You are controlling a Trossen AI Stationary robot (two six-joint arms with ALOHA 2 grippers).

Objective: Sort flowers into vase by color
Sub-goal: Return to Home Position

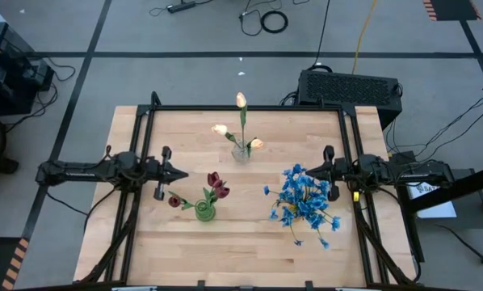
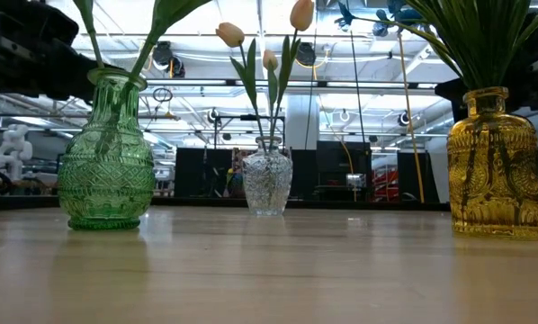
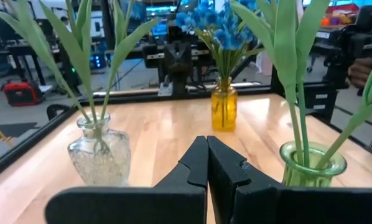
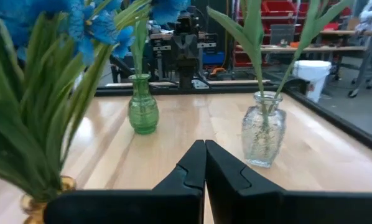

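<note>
Three vases share the table [image 1: 249, 242]: red tulips [image 1: 217, 183] in green vase [image 1: 205, 212], cream tulips [image 1: 241, 101] in clear vase [image 1: 241, 151], blue blooms [image 1: 302, 198] in amber vase [image 2: 494, 162]. Clenched and empty, the left jaws and right jaws flank them.

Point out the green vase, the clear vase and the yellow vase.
green vase [image 2: 107, 171], low view, on its belly.
clear vase [image 2: 267, 184], low view, on its belly.
yellow vase [image 2: 494, 180], low view, on its belly.

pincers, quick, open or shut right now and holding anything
left pincer: closed, holding nothing, at the left side of the table.
right pincer: closed, holding nothing, at the table's right side.
</note>
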